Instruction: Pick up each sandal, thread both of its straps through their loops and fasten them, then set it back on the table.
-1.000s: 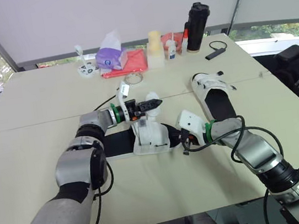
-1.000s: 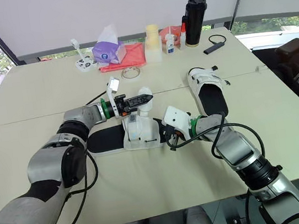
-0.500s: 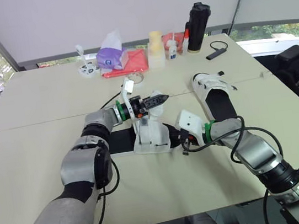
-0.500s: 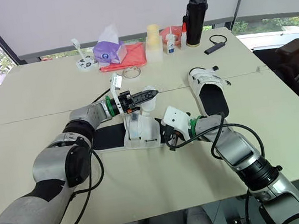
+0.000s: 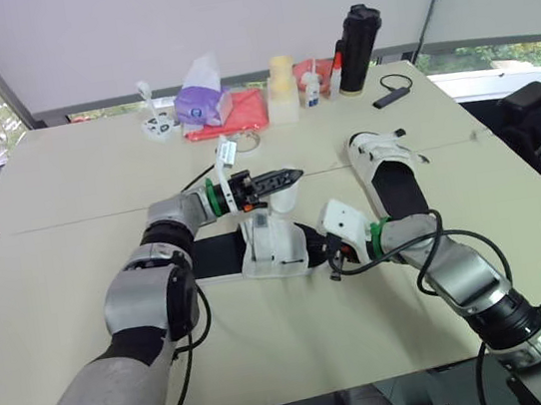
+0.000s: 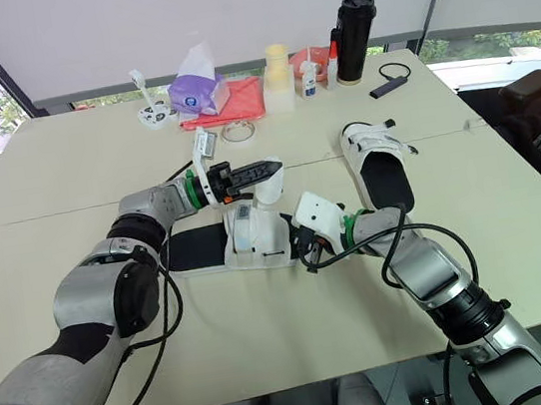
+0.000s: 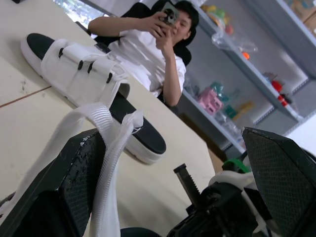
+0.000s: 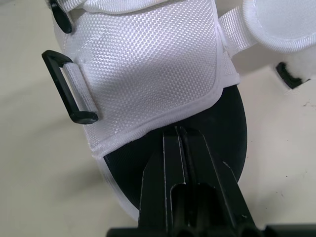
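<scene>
A sandal (image 5: 273,246) with a white upper and black sole lies on the table (image 5: 70,210) in front of me. My left gripper (image 5: 285,175) hovers just above its far side, fingers apart; a loose white strap (image 7: 106,148) drapes against one finger (image 7: 74,187). My right gripper (image 8: 180,132) is shut, its tips resting on the black sole at the sandal's toe end, next to a black strap loop (image 8: 66,89). A second sandal (image 5: 387,172) lies to the right with its straps fastened over the top.
Along the table's far side stand a purple tissue pack (image 5: 201,101), a red cloth (image 5: 244,112), a pale cup (image 5: 281,90), a black bottle (image 5: 358,47) and a small black device (image 5: 385,99). A tape ring (image 5: 242,142) lies nearer. A person (image 7: 158,49) sits beyond the right edge.
My left gripper has lifted a little and shifted right above the sandal. The right gripper and both sandals have stayed put.
</scene>
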Tool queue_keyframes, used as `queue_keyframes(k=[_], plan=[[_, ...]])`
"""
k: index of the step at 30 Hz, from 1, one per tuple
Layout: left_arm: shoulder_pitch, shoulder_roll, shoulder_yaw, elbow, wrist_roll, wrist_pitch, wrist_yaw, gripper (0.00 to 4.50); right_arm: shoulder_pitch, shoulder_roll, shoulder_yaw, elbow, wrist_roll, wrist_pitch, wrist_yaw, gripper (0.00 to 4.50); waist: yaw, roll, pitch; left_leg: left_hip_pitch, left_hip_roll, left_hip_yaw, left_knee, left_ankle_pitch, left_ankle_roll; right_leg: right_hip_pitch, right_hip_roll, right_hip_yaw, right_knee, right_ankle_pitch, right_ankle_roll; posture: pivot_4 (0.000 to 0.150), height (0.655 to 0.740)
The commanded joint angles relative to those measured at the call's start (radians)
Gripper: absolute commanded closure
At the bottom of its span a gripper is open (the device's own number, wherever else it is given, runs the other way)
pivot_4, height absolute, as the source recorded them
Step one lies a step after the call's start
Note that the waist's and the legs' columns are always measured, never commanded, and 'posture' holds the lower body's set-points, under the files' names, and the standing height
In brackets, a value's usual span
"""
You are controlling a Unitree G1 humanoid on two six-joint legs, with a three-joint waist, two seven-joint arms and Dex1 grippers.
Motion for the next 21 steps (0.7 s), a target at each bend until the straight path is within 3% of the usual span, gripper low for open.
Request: queue_keyframes(k=[1, 4, 9, 15, 21], plan=[[-0.012, 0.006, -0.011, -0.026, 0.007, -0.011, -0.003, 0.57, 0.004, 0.005, 0.001, -0.025, 0.001, -0.003, 0.0, 4.5, 0.0, 0.0, 0.0, 0.0, 0.0, 0.0, 0.0, 0.0, 0.0, 0.0, 0.0, 0.0, 0.0, 0.0, 0.0, 0.15, 0.74], [-0.011, 0.004, -0.014, -0.026, 0.011, -0.019, 0.002, 1.82, 0.004, 0.005, 0.001, -0.024, 0.001, -0.004, -0.001, 4.5, 0.0, 0.0, 0.0, 0.0, 0.0, 0.0, 0.0, 0.0, 0.0, 0.0, 0.0, 0.0, 0.0, 0.0, 0.0, 0.15, 0.74], [-0.012, 0.007, -0.007, -0.029, 0.008, -0.025, 0.004, 4.46, 0.004, 0.005, 0.001, -0.025, 0.001, -0.003, -0.003, 4.5, 0.0, 0.0, 0.0, 0.0, 0.0, 0.0, 0.0, 0.0, 0.0, 0.0, 0.0, 0.0, 0.0, 0.0, 0.0, 0.15, 0.74], [0.013, 0.027, -0.04, -0.076, 0.022, -0.059, -0.075, 4.46, 0.004, 0.005, 0.001, -0.027, 0.001, -0.002, -0.004, 4.5, 0.0, 0.0, 0.0, 0.0, 0.0, 0.0, 0.0, 0.0, 0.0, 0.0, 0.0, 0.0, 0.0, 0.0, 0.0, 0.15, 0.74], [0.156, 0.069, -0.132, -0.348, 0.033, -0.192, -0.191, 4.46, 0.01, 0.005, 0.0, -0.033, 0.001, 0.001, -0.006, 4.5, -0.002, 0.0, 0.0, 0.0, 0.0, 0.0, 0.0, 0.0, 0.0, 0.0, 0.0, 0.0, 0.0, 0.0, 0.0, 0.15, 0.74]])
